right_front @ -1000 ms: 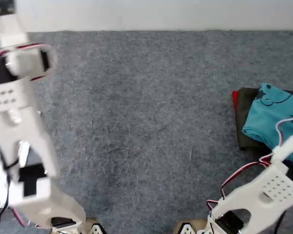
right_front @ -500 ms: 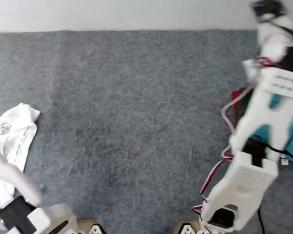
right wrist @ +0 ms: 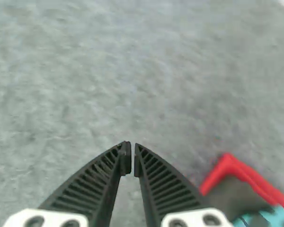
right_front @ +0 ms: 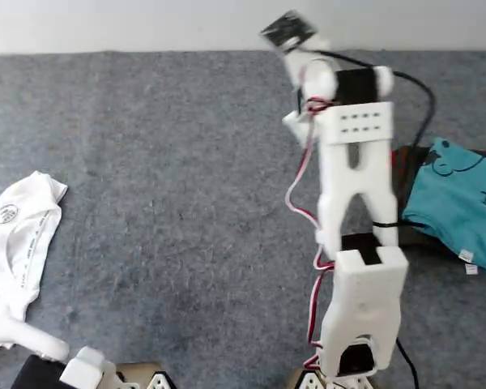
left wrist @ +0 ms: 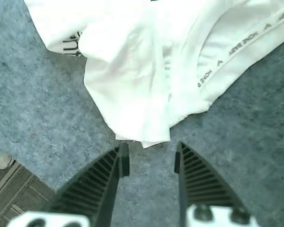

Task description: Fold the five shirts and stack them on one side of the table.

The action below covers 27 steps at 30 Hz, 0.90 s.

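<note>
Grey felt table (right_front: pixel 162 186), crumpled white shirt (right_front: pixel 20 235) at left edge — left pincer (left wrist: pixel 149 158) open, empty, beside its hem, right pincer (right wrist: pixel 132 158) closed on nothing, teal shirt (right_front: pixel 462 203) topping folded stack (right_front: pixel 405 219) at right edge.

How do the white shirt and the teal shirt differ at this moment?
The white shirt lies crumpled and unfolded; the teal shirt looks folded flat. The white shirt lies alone, straight on the grey mat at one side of the table; the teal shirt rests on top of a dark shirt at the opposite side. Both bear dark print, and both are free of any gripper's hold.
</note>
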Tool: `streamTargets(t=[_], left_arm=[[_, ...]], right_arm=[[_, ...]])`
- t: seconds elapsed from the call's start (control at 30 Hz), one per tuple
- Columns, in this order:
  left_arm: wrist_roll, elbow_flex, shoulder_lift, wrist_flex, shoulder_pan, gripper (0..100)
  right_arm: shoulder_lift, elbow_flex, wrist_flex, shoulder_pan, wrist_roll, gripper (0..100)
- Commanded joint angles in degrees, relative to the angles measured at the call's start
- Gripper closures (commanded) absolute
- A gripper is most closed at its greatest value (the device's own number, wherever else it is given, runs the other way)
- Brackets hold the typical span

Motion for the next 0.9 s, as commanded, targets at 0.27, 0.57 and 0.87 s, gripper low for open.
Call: streamTargets(t=[0.27, 0.57, 0.87], left_arm=[[-0.6, 36.3, 1.3, -47.2, 0.2, 84], [-0.4, 31.2, 4.5, -40.6, 0.0, 99], [7.4, 9.1, 4.4, -16.4, 2.6, 99]], right_arm=[[3.8, -0.4, 1.9, -6.4, -0.6, 97.2], [4.2, -0.4, 1.9, -6.3, -0.6, 97.2], [4.2, -0.4, 0.7, -6.3, -0.7, 97.2]])
